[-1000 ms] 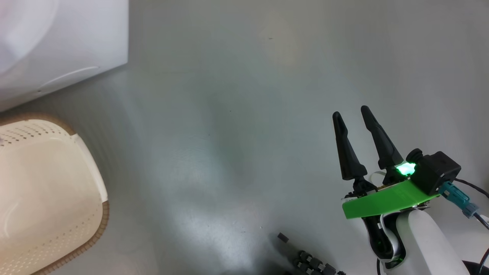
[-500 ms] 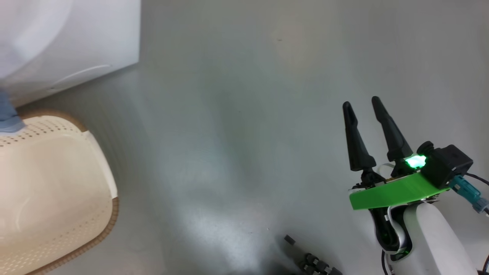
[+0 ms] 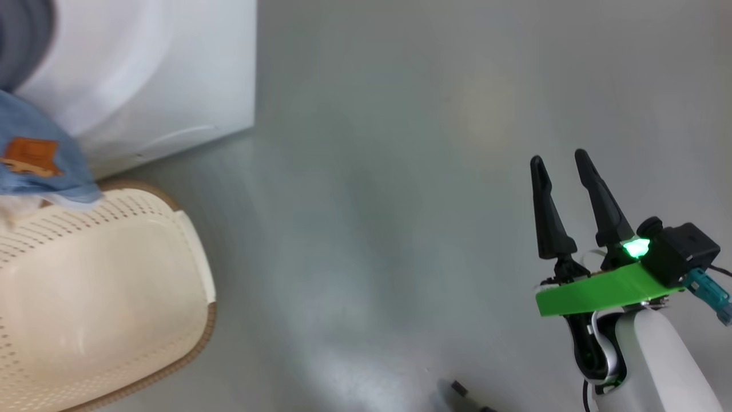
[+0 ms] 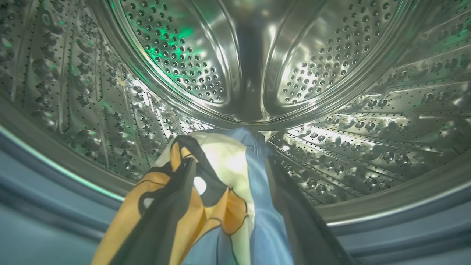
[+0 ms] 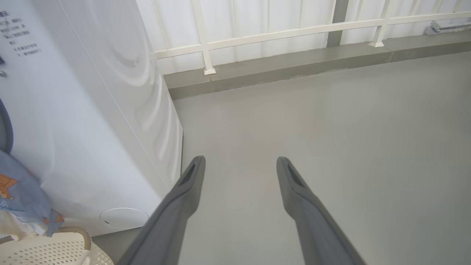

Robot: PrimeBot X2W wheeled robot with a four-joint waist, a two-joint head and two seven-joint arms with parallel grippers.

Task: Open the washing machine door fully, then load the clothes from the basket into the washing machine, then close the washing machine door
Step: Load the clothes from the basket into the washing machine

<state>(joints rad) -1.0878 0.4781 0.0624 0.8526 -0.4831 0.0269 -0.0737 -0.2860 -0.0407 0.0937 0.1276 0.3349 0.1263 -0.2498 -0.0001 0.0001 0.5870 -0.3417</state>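
**Head view**
- Right hand (image 3: 559, 157): well clear of the washing machine (image 3: 171, 68), out over the grey floor (image 3: 372, 200). It is carried on a pale forearm, with its two dark fingers pointing away from the robot. The fingers are spread wide, and nothing is held or touched.
- Clothes (image 3: 34, 154): light blue fabric with an orange patch is seen hanging before the machine's front, with its lower edge over the basket.
- Basket (image 3: 189, 337): cream, perforated and brown-rimmed, set on the floor just before the machine.

**Left wrist view**
- Left hand (image 4: 231, 159): reached in through the machine's opening, with the fingers directed toward the back of the perforated steel drum (image 4: 184, 55). The fingers are spread wide and not pinched together. Cream, orange and blue cloth lies draped between and against them.
- Gasket (image 4: 44, 206): a grey-blue band is seen below the drum's lip.

**Right wrist view**
- Right hand (image 5: 240, 159): held level above the floor beside the machine's corner. The fingers are parted to full width, and nothing is between them.
- Washing machine (image 5: 92, 110): a white cabinet with a round cover (image 5: 123, 217) low on its front.
- Clothes (image 5: 18, 191): blue fabric is seen against the machine's front, directly above the basket (image 5: 55, 250).
- Railing (image 5: 257, 36): white, located beyond the machine.
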